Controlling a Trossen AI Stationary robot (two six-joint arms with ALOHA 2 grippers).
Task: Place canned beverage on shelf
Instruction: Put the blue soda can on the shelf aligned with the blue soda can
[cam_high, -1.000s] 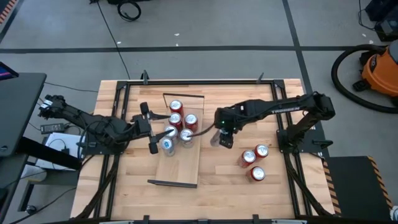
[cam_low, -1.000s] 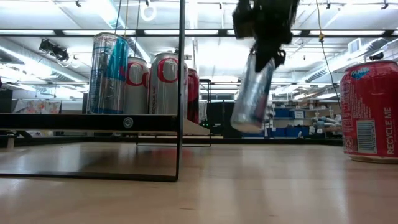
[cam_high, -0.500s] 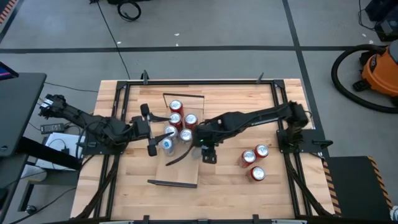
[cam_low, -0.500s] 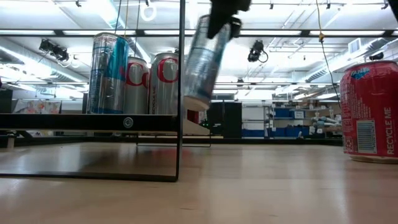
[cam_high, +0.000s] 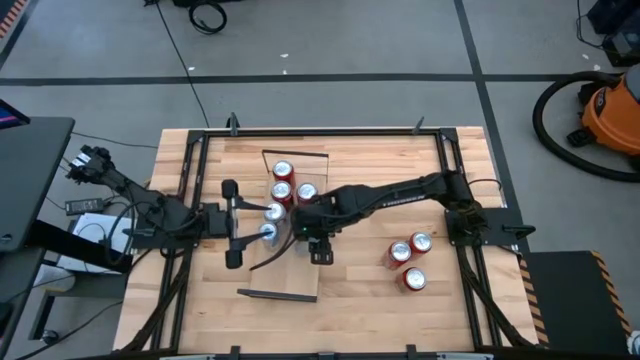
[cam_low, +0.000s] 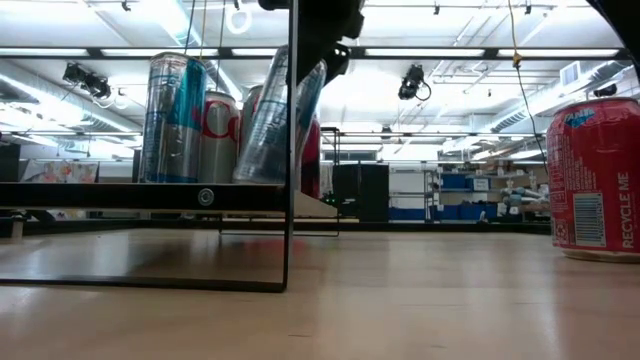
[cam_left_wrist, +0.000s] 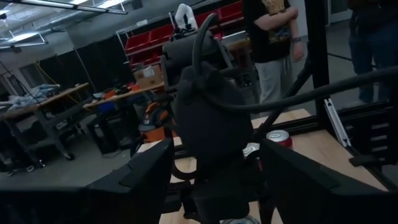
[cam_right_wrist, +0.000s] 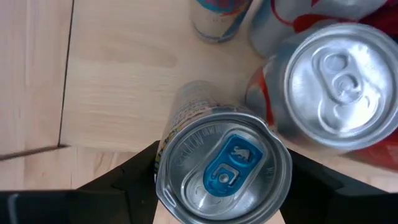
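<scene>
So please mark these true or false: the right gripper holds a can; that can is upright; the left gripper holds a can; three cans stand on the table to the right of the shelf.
1. The right gripper holds a slim can. True.
2. That slim can is upright. False: the low view shows it tilted, at the shelf.
3. The left gripper holds a can. False: it is open and empty, beside the shelf.
4. Three red cans stand on the table, right of the shelf. True.
</scene>
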